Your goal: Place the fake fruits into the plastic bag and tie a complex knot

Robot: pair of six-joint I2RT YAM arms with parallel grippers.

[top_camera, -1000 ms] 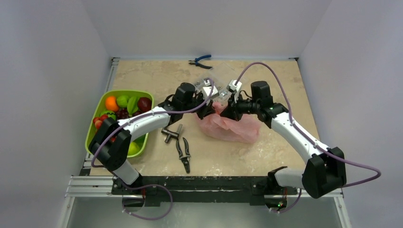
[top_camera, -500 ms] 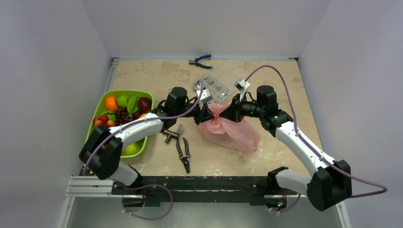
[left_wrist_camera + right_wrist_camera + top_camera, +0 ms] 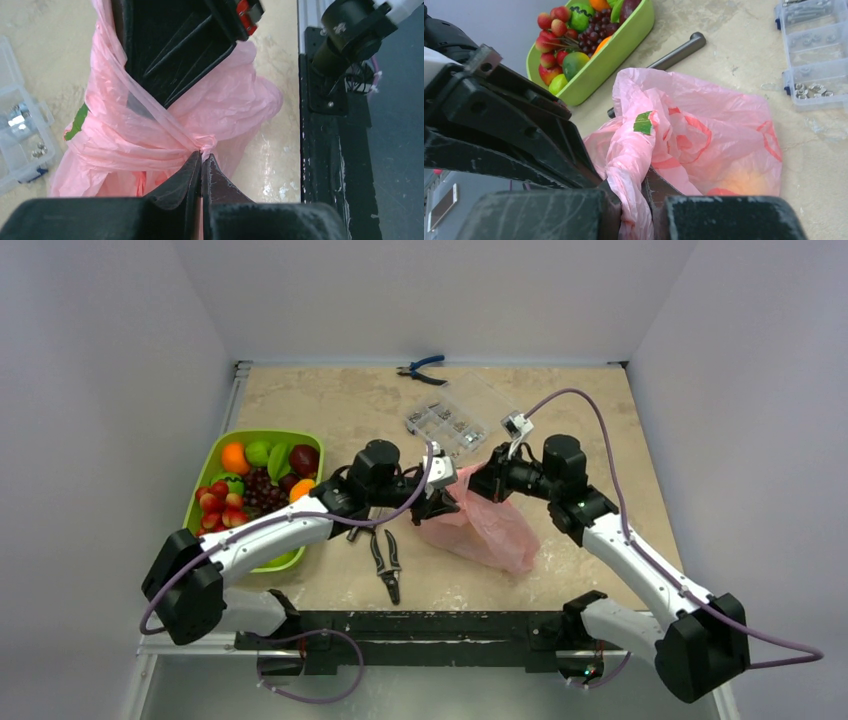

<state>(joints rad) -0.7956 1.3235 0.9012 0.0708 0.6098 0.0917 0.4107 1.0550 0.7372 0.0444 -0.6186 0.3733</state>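
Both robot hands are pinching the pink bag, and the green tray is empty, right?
Not empty. The top view shows the green tray holding many fake fruits. The left gripper and right gripper do both pinch the pink bag.

Pale walls are enclosing the beige marbled table on its far, left and right sides. A black rail is running along the table's near edge, and even light is falling across its top.
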